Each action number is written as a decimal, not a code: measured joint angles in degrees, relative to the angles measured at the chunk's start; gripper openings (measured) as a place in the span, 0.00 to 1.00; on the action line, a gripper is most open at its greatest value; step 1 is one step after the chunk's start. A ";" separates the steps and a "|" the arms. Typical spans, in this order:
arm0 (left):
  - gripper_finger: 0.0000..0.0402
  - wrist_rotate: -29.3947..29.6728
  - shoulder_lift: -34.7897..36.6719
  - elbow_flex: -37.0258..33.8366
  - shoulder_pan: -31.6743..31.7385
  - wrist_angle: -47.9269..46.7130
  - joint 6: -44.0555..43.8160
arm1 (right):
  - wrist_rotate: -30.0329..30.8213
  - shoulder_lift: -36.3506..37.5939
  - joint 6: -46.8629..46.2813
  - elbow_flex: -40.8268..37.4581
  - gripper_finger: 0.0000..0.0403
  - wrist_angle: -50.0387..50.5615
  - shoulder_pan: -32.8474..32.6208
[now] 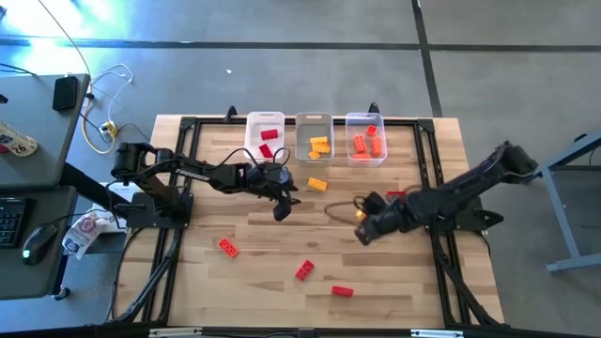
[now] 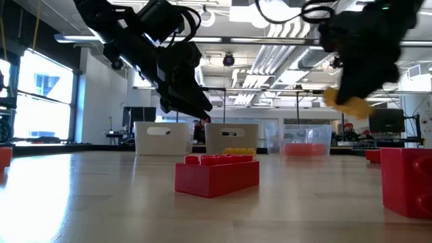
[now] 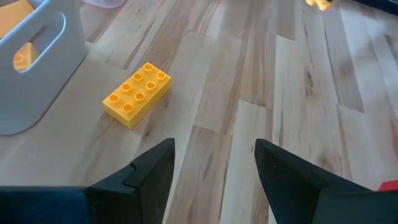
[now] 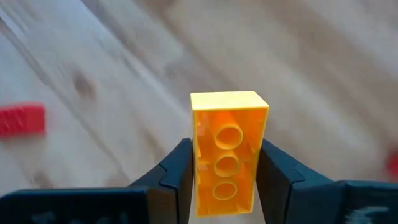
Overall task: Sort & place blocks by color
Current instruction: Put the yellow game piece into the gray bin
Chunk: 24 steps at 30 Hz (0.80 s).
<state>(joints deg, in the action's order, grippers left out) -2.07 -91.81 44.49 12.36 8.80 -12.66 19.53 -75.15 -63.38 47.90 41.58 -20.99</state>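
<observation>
A half-finished sorting job on a pale wooden table (image 1: 282, 272): the right gripper (image 4: 225, 163) hangs above the middle of the tabletop with its two dark fingers pinched on a small yellow-orange plastic brick (image 4: 227, 149), held end-up with its hollow underside facing the wrist camera and clear of the wood. The left gripper (image 3: 211, 165), its fingers spread wide with nothing between them, hovers near the bins, just short of a second yellow-orange studded brick (image 3: 137, 94) that lies flat on the boards beside the middle bin's wall. At the far edge stand three rectangular plastic bins in a row: the left bin (image 1: 264, 120) holds red bricks, the middle bin (image 1: 314, 120) yellow-orange ones, and the right bin (image 1: 364, 120) orange-red ones, so each colour already has a home with a few pieces in it. Work remains. Three red bricks lie scattered on the near half of the table, one toward the left (image 1: 227, 247), one at centre (image 1: 303, 271) and one nearer the front (image 1: 342, 291), and another red piece (image 1: 395, 193) shows beside the right arm. By this reckoning roughly half the job is done: the held brick looks bound for the middle bin, the loose yellow-orange one should follow, and the deeper red strays belong in the left bin.
</observation>
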 joint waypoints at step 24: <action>0.53 -0.07 -0.01 0.00 -6.62 -11.09 -0.27 | -2.39 1.01 50.89 0.00 0.27 -39.91 32.60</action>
<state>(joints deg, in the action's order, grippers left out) -2.14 -91.82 44.49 5.74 -2.29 -12.93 17.14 -74.14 -12.49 47.90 1.66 11.61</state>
